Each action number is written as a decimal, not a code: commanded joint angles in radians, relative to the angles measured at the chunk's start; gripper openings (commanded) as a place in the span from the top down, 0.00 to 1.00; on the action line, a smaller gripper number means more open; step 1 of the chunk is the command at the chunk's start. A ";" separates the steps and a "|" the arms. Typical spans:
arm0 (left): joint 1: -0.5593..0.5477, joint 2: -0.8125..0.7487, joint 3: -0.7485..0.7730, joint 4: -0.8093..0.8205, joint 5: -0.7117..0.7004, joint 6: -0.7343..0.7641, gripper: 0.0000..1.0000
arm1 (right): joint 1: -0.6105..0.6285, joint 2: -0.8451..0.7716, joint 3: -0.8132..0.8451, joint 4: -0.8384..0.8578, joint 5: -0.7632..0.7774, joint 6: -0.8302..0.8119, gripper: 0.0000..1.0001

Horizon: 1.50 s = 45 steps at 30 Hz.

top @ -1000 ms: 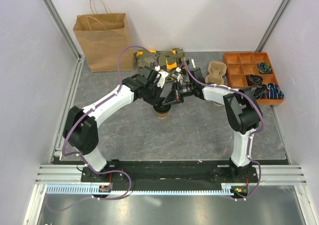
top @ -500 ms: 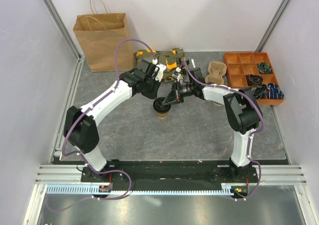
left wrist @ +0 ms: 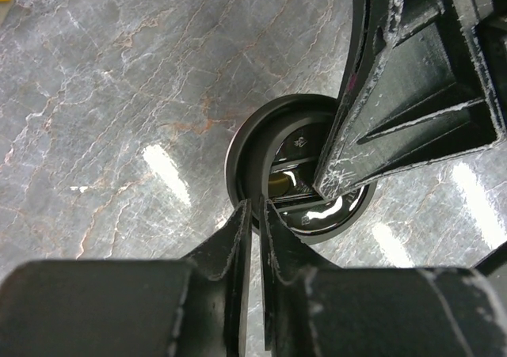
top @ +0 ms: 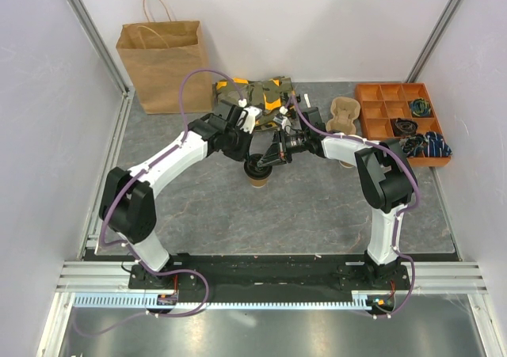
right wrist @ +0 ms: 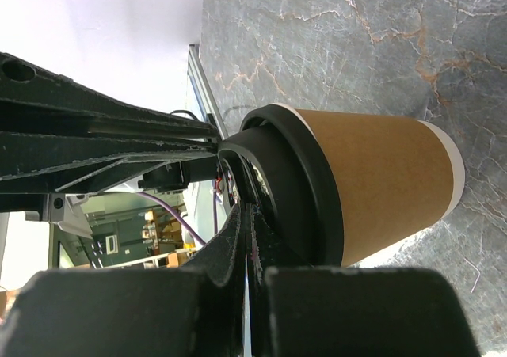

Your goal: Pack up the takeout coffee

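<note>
Subject: the takeout coffee [top: 258, 172], a small brown kraft-paper cup with a round black plastic lid [left wrist: 295, 161], standing upright on the grey marbled table [top: 317, 206]. The right gripper [right wrist: 245, 211] has its jaws pressed together on nothing, tips at the middle of the lid's top. The left gripper [left wrist: 256, 206] hangs just over the lid, jaws parted by a thin slit with nothing seen between. The brown moulded-pulp carrier tray [top: 342, 115] lies beyond the cup to the right, and the tall brown paper bag [top: 162, 66] stands well apart to the far left. Assessment: lid appears fitted; lifting and bagging remain.
</note>
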 commanded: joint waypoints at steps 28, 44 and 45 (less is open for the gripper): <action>0.004 0.028 -0.097 -0.034 0.008 0.030 0.98 | -0.003 0.106 -0.017 -0.138 0.267 -0.118 1.00; -0.006 -0.003 0.218 -0.126 -0.018 0.044 0.93 | -0.002 0.101 -0.016 -0.149 0.275 -0.125 1.00; -0.006 0.009 0.215 -0.125 -0.016 0.044 0.93 | -0.003 0.104 -0.016 -0.149 0.275 -0.125 1.00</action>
